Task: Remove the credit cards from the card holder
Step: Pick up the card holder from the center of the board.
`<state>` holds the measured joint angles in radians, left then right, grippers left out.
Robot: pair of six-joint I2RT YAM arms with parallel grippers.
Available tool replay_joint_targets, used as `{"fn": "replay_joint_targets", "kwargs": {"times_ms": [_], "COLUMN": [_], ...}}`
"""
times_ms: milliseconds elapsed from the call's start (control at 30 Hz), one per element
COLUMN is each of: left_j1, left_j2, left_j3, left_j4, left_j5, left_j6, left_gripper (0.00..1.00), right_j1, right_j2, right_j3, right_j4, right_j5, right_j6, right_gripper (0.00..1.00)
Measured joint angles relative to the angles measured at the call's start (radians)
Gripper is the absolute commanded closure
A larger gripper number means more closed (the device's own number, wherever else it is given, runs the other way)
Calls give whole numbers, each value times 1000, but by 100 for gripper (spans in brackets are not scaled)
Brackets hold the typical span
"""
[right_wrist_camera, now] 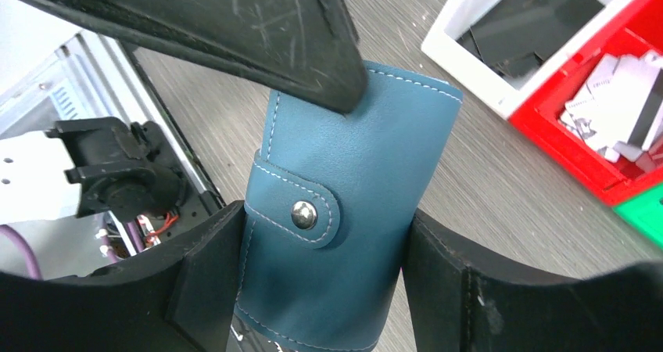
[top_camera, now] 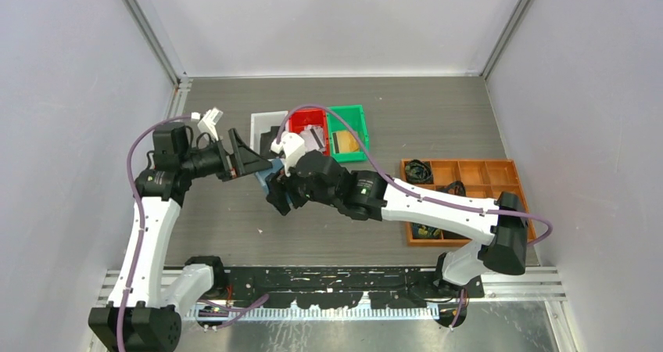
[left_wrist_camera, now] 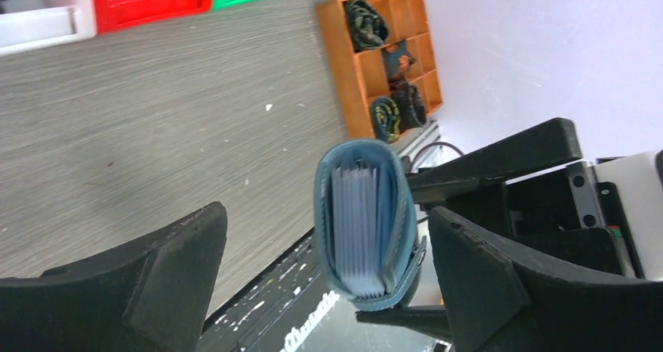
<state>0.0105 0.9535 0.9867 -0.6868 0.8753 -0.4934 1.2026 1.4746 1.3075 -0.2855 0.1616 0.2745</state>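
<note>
The card holder [right_wrist_camera: 344, 203] is a blue wallet, folded, with its snap tab fastened. My right gripper [right_wrist_camera: 320, 223] is shut on its two side edges and holds it above the table. My left gripper [left_wrist_camera: 324, 227] is open around the wallet's end [left_wrist_camera: 363, 211], one finger close beside it and the other well apart. In the left wrist view pale sleeve edges show inside the fold; I cannot make out cards there. In the top view both grippers meet at the wallet [top_camera: 264, 177]. Black credit cards [right_wrist_camera: 532, 19] lie in the white bin, silver-grey ones [right_wrist_camera: 618, 109] in the red bin, and a gold one [top_camera: 344, 142] in the green bin.
The white bin [top_camera: 262, 121], red bin [top_camera: 306, 117] and green bin [top_camera: 349, 117] stand in a row just behind the grippers. An orange divided tray [top_camera: 469, 172] with coiled black cables sits at the right.
</note>
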Motion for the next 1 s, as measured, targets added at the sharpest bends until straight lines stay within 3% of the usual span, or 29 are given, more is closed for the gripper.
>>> {"fn": "replay_joint_targets", "kwargs": {"times_ms": [333, 533, 633, 733, 867, 1000], "left_j1": [0, 4, 3, 1, 0, -2], "left_j2": [-38, -37, -38, -38, -39, -47], "left_j3": [6, 11, 30, 51, 92, 127], "left_j4": [25, 3, -23, -32, -34, -19], "left_j5": [89, 106, 125, 146, 151, 169], "left_j6": [-74, -48, -26, -14, -10, -26], "left_gripper": [65, 95, 100, 100, 100, 100], "right_j1": [26, 27, 18, -43, -197, -270], "right_j2": [18, 31, 29, 2, -106, -185], "right_j3": [68, 78, 77, 42, -165, -345], "right_j4": [-12, -25, -16, 36, 244, 426], "right_j5": [1, 11, -5, -139, -409, -562], "right_j6": [-50, -62, -32, 69, 308, 503], "right_gripper": [32, 11, 4, 1, 1, 2]}}
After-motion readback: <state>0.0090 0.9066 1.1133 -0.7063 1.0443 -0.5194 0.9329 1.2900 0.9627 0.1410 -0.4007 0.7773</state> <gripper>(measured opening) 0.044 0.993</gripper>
